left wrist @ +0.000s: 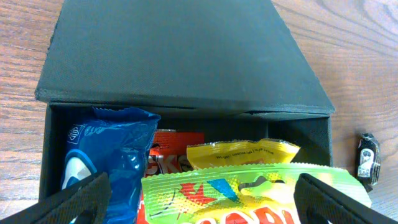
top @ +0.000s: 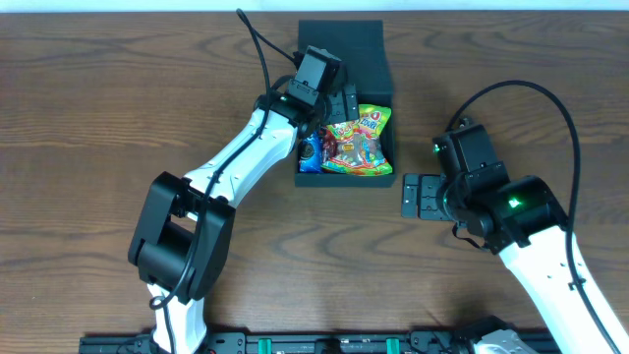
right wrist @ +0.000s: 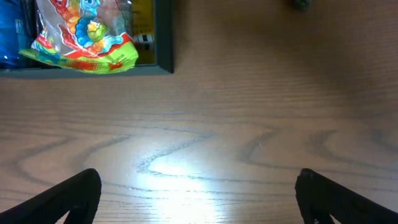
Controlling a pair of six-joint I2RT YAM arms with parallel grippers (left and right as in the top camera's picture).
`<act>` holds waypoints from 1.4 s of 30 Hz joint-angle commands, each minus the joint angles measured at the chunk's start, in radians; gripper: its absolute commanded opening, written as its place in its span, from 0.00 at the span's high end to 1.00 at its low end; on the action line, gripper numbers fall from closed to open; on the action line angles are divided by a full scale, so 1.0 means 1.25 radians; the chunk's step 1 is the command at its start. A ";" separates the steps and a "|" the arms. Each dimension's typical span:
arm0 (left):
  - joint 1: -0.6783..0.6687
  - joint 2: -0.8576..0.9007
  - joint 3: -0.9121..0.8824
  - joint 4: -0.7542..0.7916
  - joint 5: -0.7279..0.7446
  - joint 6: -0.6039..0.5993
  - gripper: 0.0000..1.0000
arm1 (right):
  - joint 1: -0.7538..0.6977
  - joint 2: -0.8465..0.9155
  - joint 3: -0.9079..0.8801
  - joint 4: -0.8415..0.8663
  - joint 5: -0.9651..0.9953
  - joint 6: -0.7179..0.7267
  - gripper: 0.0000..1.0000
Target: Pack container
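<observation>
The container, a dark box with its flap lid folded back, stands at the table's far middle. Inside lie a green gummy packet and a blue packet. My left gripper hovers open over the box's inside. In the left wrist view its fingers straddle the blue packet and the green packet, holding nothing; a yellow packet and a red one lie behind. My right gripper stands open over bare wood to the right of the box, empty.
A small black object lies on the wood just right of the box. The box's near right corner shows at the upper left of the right wrist view. Brown wooden table stretches on both sides.
</observation>
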 commanded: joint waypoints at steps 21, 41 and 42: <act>-0.084 -0.096 0.024 -0.010 0.274 0.132 0.04 | -0.003 -0.006 -0.002 0.000 0.012 -0.007 0.01; -0.113 0.005 0.023 -0.007 0.259 0.137 0.05 | -0.003 -0.006 -0.002 -0.004 0.013 -0.007 0.01; -0.113 0.012 0.023 -0.004 0.256 0.137 0.05 | -0.003 -0.006 -0.002 -0.003 0.013 -0.007 0.01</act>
